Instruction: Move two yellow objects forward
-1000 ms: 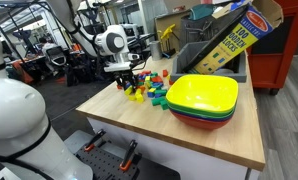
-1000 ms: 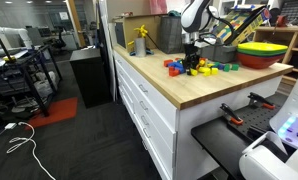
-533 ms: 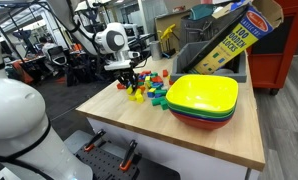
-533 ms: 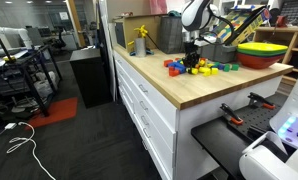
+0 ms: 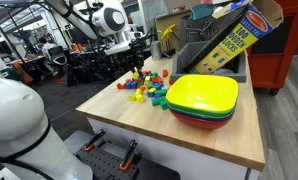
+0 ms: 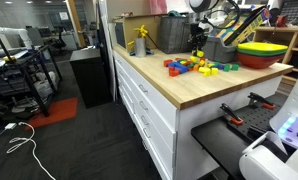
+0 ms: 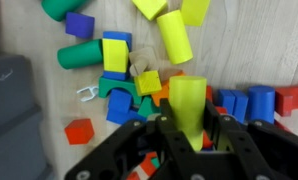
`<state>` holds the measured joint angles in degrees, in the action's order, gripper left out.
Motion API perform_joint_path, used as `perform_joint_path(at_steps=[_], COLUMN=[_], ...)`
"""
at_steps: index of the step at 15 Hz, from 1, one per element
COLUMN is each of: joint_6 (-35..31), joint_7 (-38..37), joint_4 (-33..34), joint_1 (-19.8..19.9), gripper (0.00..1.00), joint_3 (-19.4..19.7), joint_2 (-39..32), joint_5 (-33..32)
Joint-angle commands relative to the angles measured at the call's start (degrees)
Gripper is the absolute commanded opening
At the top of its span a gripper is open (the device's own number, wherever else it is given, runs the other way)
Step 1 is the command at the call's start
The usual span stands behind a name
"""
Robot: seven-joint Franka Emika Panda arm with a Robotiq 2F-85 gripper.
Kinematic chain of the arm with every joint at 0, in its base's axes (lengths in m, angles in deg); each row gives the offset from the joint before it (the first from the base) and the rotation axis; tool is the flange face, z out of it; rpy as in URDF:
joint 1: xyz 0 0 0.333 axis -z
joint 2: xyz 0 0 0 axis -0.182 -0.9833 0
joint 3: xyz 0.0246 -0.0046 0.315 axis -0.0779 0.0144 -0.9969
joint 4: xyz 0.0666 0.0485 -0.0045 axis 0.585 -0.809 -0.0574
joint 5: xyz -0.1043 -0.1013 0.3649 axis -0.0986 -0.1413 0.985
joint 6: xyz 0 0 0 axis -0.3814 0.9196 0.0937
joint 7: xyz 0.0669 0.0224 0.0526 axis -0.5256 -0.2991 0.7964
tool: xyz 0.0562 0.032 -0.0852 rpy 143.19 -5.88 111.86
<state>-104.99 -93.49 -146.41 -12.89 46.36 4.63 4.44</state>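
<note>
The carry step is in hand, as I judge it: the end effector (image 7: 187, 128) is clamped on one yellow block (image 7: 187, 95), fingers closed part-way against its sides, hanging clear above the counter (image 7: 259, 40). Beyond it, the pile of blocks (image 5: 147, 92) holds more yellow pieces, among them a yellow cylinder (image 7: 174, 36), a likely second pick. Next, the held block needs carrying forward past the pile and setting on bare wood before release.
</note>
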Motion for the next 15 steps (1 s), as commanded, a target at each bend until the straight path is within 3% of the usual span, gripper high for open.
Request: perform_joint_path(at_steps=[1,8,15], joint_6=[3.4,2.8,3.2], joint_7=[-3.7,-13.7,-26.8], joint_4=[3.5,13.9,25.8], joint_1=[1.3,2.6,1.1], gripper=[0.09,0.09,0.09], joint_3=[0.0,0.3,3.3], joint_2=[1.9,-3.4,-13.6], joint_5=[-3.3,-7.9,-19.6])
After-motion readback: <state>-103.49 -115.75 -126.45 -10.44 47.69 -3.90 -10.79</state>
